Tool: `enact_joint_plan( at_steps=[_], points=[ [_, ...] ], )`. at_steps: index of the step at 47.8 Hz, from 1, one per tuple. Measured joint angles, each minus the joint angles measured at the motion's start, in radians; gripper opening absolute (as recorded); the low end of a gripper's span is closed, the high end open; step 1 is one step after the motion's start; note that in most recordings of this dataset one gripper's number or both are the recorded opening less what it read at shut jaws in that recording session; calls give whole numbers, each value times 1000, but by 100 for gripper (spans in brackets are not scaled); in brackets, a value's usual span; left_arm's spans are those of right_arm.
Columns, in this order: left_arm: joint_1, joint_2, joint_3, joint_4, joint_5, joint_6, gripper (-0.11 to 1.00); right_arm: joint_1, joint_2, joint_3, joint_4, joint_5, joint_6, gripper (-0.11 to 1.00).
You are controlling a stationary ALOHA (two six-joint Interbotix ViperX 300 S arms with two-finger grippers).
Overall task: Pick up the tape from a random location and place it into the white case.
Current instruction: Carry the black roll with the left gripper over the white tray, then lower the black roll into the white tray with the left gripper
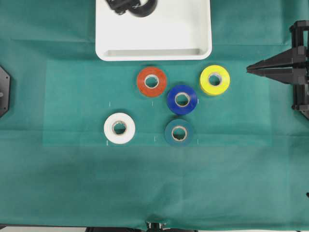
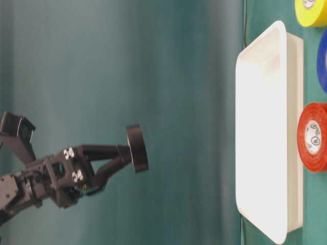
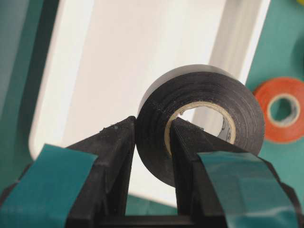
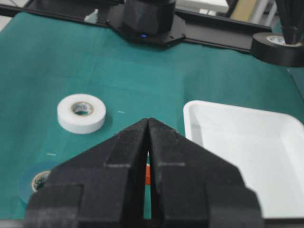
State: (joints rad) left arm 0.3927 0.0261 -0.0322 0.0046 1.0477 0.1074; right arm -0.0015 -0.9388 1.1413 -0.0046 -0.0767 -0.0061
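The left fingers [image 3: 153, 137] pinch the tape [image 3: 202, 121] through its wall, held in the air above the white case [image 1: 203, 48]. Overhead, the frame edge cuts off both. The right fingers [image 4: 148, 124] are pressed together, holding nothing.

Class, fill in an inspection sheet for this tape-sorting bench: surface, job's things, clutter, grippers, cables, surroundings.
Surface: green cloth covering the table.
Job's things: black tape held above the white case; nothing lies in the part of the case that shows.
Clutter: red roll, blue roll, yellow roll, white roll, teal roll, all flat on the cloth.
Grippers: left gripper fingers pinch the tape's wall; right gripper shut, holding nothing.
Cables: nothing seen.
Surroundings: teal backdrop.
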Motion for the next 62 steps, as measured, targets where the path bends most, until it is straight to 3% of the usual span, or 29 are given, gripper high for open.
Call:
enact_joint_plan(
  at_steps=[12,62],
  points=[
    [-6,51,-57,0,11,26,19,0,0,0,0,0,0,0],
    [-12,61,-46,0,17,28,19,0,2,0,0,0,0,0]
  ],
)
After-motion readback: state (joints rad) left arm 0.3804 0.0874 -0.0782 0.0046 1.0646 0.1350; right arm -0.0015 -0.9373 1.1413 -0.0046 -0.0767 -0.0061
